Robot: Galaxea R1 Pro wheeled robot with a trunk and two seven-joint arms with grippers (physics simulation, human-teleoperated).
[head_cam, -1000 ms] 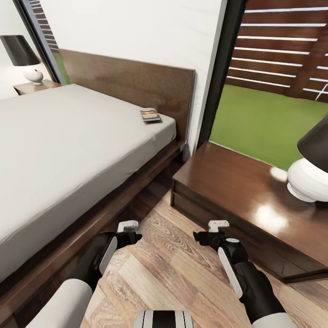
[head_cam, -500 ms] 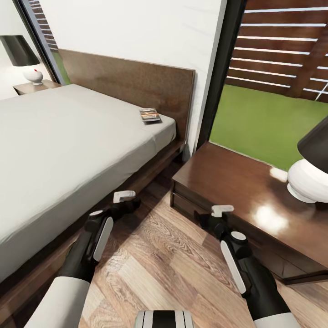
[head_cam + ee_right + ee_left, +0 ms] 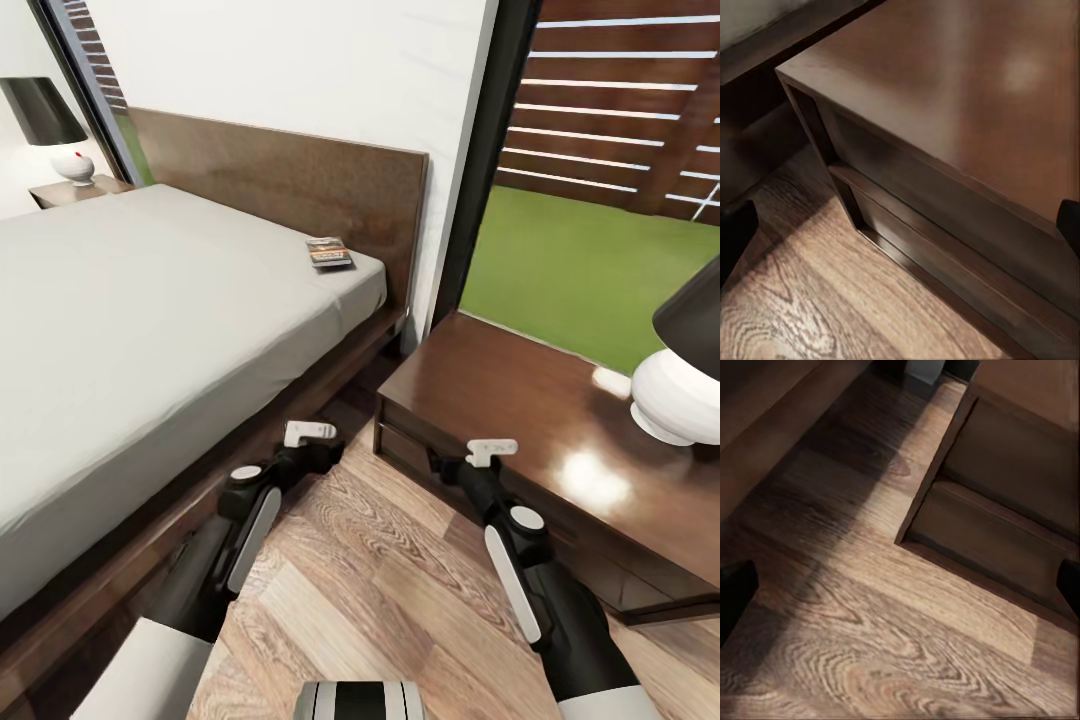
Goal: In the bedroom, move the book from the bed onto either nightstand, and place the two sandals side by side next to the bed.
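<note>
The book [image 3: 329, 252] lies flat on the bed [image 3: 150, 300], at the mattress corner by the dark headboard [image 3: 290, 180]. A glossy nightstand [image 3: 520, 400] stands right of the bed, with a second nightstand [image 3: 75, 190] at the far left. My left gripper [image 3: 310, 433] hangs low over the floor beside the bed frame; its dark fingertips [image 3: 735, 592] stand wide apart, open and empty. My right gripper [image 3: 490, 450] is at the near nightstand's front corner [image 3: 802, 75], its fingertips [image 3: 735, 232] also spread, open and empty. The sandals are out of view.
A white lamp with a black shade [image 3: 685, 385] stands on the near nightstand, and another lamp [image 3: 60, 140] stands on the far one. A narrow strip of wood-plank floor [image 3: 370, 560] runs between bed and nightstand. Black-framed glass [image 3: 480, 160] shows lawn and slat fence.
Both arms have reached forward. The left gripper moved up and to the right toward the gap between bed and nightstand. The right gripper advanced to the nightstand's front. The book has not moved.
</note>
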